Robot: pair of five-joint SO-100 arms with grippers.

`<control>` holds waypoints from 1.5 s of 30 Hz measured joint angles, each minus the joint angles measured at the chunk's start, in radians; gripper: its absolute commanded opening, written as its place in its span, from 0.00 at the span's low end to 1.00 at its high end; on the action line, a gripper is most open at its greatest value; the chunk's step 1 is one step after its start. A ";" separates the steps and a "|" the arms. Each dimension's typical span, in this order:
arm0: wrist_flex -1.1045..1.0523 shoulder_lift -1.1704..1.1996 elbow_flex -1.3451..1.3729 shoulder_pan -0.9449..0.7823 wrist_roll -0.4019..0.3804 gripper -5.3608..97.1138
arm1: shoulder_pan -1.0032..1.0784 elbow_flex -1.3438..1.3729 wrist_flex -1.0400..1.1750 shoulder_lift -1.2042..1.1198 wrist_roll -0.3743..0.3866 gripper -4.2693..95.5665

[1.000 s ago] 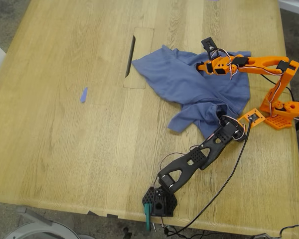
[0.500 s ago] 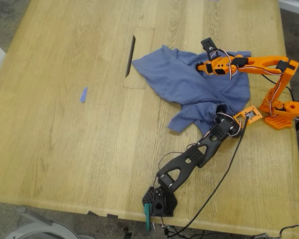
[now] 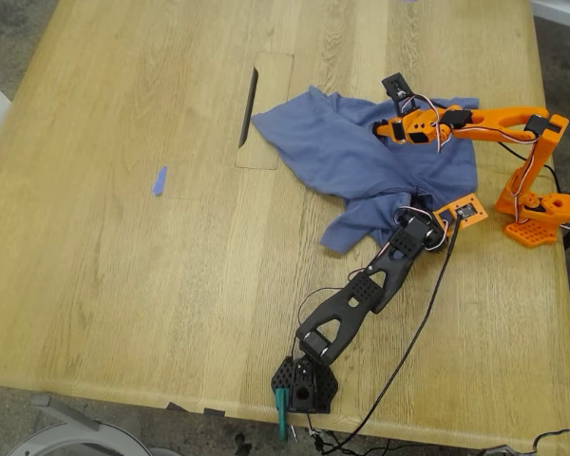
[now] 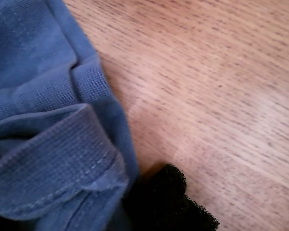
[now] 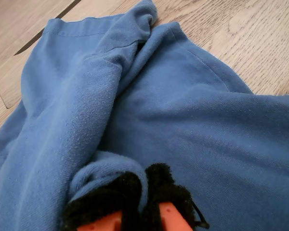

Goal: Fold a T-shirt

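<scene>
The slate-blue T-shirt (image 3: 351, 152) lies crumpled on the wooden table, right of centre in the exterior view. My second gripper (image 3: 391, 128), on the orange arm, sits on the shirt's far part. In the second wrist view its black-padded fingers (image 5: 159, 192) pinch a raised fold of the T-shirt (image 5: 183, 120), so it is shut on it. My first gripper (image 3: 406, 220), on the black arm, is at the shirt's near edge. The first wrist view shows one black pad (image 4: 168, 204) against a folded hem of the T-shirt (image 4: 48, 120). No print shows.
A small blue scrap (image 3: 159, 180) lies on the table at the exterior view's left. A rectangular cutout panel with a dark slot (image 3: 250, 104) is beside the shirt. The orange base (image 3: 537, 214) and black base (image 3: 304, 385) stand near the table edges, with a black cable (image 3: 427, 323) trailing.
My first gripper has moved toward the exterior view's left and slightly farther away, drawing the shirt's near edge along. The orange arm has barely moved.
</scene>
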 measured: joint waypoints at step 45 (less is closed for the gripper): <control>0.190 0.272 0.002 -0.319 0.060 0.05 | -0.023 0.170 0.163 0.422 0.000 0.04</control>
